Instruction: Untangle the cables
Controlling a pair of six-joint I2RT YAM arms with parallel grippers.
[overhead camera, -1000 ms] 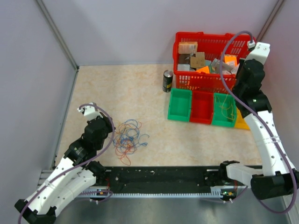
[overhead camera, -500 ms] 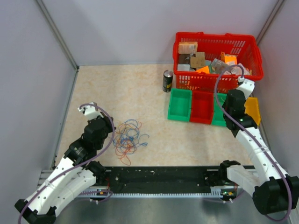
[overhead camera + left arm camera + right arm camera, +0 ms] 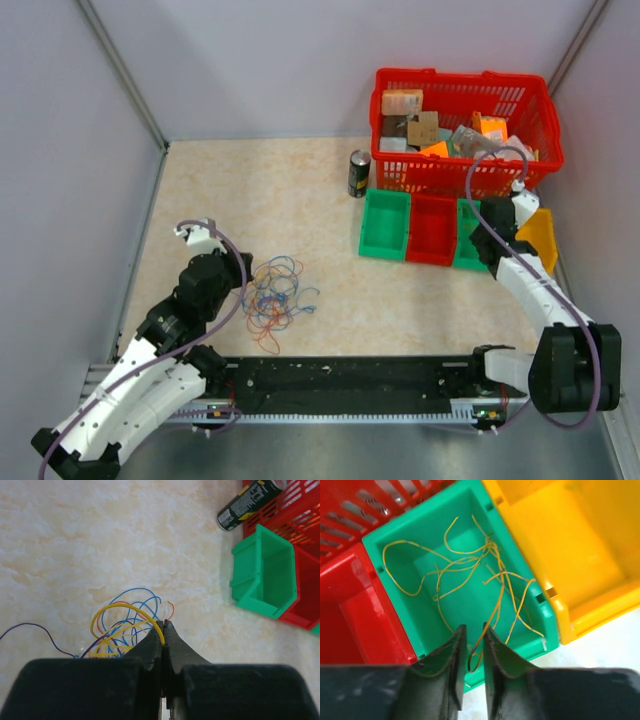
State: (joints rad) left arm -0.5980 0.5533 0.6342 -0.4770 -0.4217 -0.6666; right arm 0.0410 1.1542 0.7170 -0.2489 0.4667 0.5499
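Observation:
The cables (image 3: 275, 295) lie as a tangle of thin blue, red, orange, yellow and purple loops on the table at front left. My left gripper (image 3: 163, 625) is at the tangle's left edge, shut on a yellow cable (image 3: 117, 609) that arches out of the pile. My right gripper (image 3: 473, 626) hangs over the right green bin (image 3: 540, 610), which holds several yellow cables (image 3: 490, 575). Its jaws stand slightly apart, and the loop of one yellow cable hangs loose in the gap between them.
A green bin (image 3: 385, 225), a red bin (image 3: 432, 228) and a yellow bin (image 3: 540, 235) sit in a row with the right green one. Behind them stands a red basket (image 3: 460, 130) full of objects. A dark can (image 3: 358, 173) stands to its left.
My right arm has swung down from above the red basket to the right green bin, and its jaws have parted a little. The left arm has barely moved.

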